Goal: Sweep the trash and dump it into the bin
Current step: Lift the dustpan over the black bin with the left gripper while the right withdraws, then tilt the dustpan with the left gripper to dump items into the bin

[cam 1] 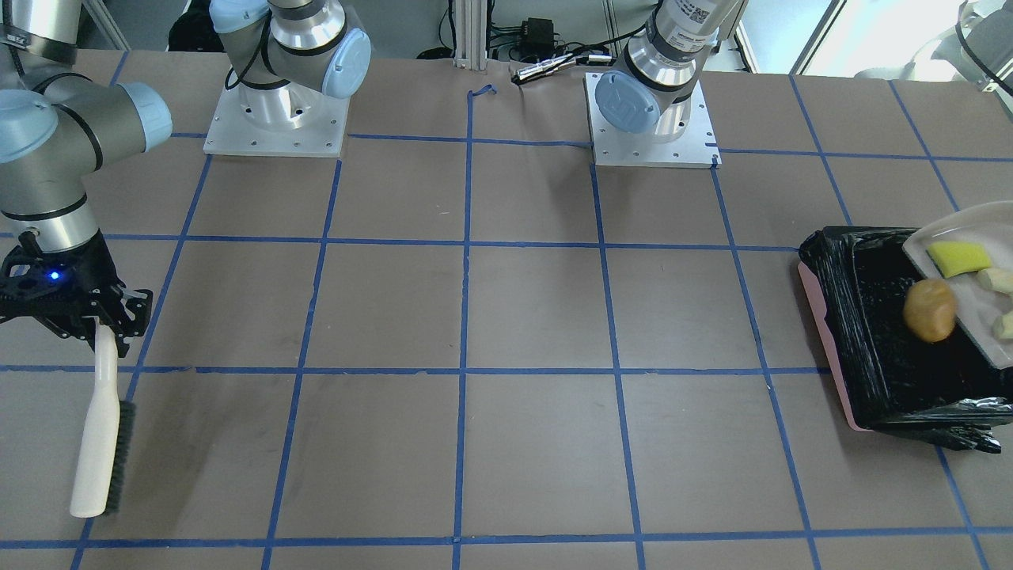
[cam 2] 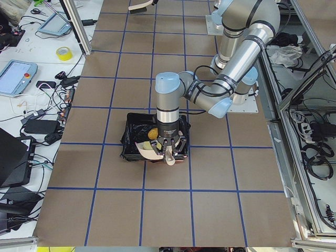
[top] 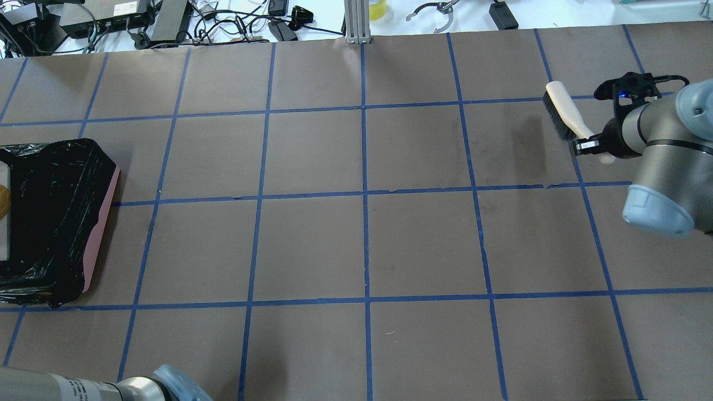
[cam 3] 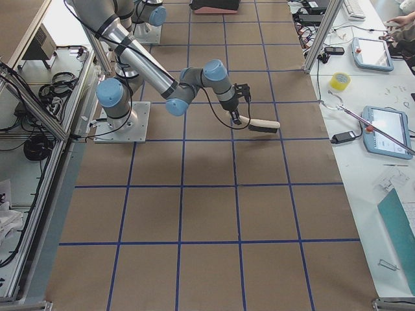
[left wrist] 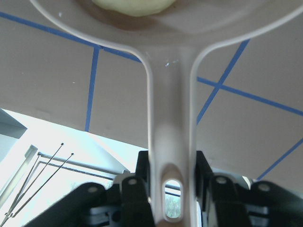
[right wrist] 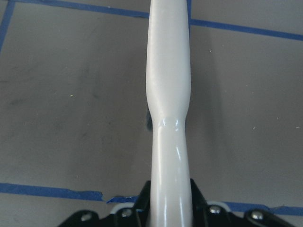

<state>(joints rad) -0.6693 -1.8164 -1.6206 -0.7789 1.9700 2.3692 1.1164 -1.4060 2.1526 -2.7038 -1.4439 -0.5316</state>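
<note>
The bin (cam 1: 863,348), pink-sided with a black liner, stands at the table end on my left; it also shows in the overhead view (top: 55,223). My left gripper (left wrist: 171,189) is shut on the handle of the pale dustpan (cam 1: 942,237), which is tilted over the bin. The yellow wedge (cam 1: 959,257) and cream slice (cam 1: 999,279) lie in the pan. The orange-brown lump (cam 1: 930,310) is at the pan's lower lip over the liner. My right gripper (cam 1: 103,324) is shut on the handle of a cream brush (cam 1: 99,427) far off on the other side.
Brown table paper with a blue tape grid. The two arm bases (cam 1: 277,119) stand at the robot's side. Cables and power bricks (top: 167,16) lie beyond the far edge. The brush's bristles (top: 556,114) are near the table.
</note>
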